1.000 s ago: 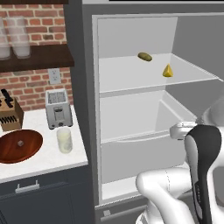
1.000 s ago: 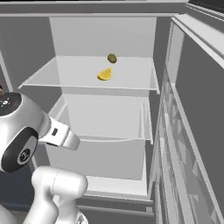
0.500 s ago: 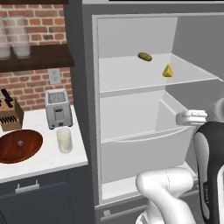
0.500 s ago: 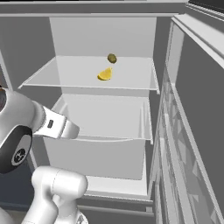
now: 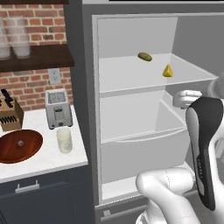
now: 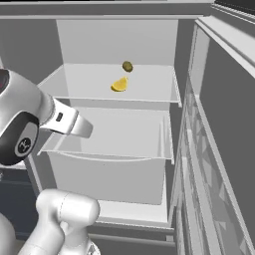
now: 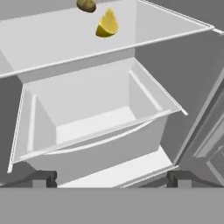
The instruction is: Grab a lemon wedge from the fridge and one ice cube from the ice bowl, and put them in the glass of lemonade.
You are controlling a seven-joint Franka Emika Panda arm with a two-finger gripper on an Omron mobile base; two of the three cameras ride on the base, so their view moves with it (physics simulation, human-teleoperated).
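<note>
One lemon wedge (image 7: 107, 24) sat on the fridge (image 5: 83, 109) shelf, above and ahead of the hand (image 7: 111, 178), beside an olive-green item (image 7: 86, 5). Fingers spread wide, holding nothing. Fetching was underway, I judged; next, rise and reach forward.

A tall dark grey fridge (image 5: 81, 109) stands open, its shelved interior white. On the upper shelf lie a small bright yellow lemon wedge (image 5: 167, 71) and an olive-green oblong item (image 5: 145, 56). On the white tabletop (image 5: 48, 159) sit a round reddish-brown wooden bowl (image 5: 19, 145), a silver toaster (image 5: 58, 108) and a short glass of pale creamy-yellow lemonade (image 5: 64, 140). The wall behind is red brick (image 5: 35, 78).
</note>
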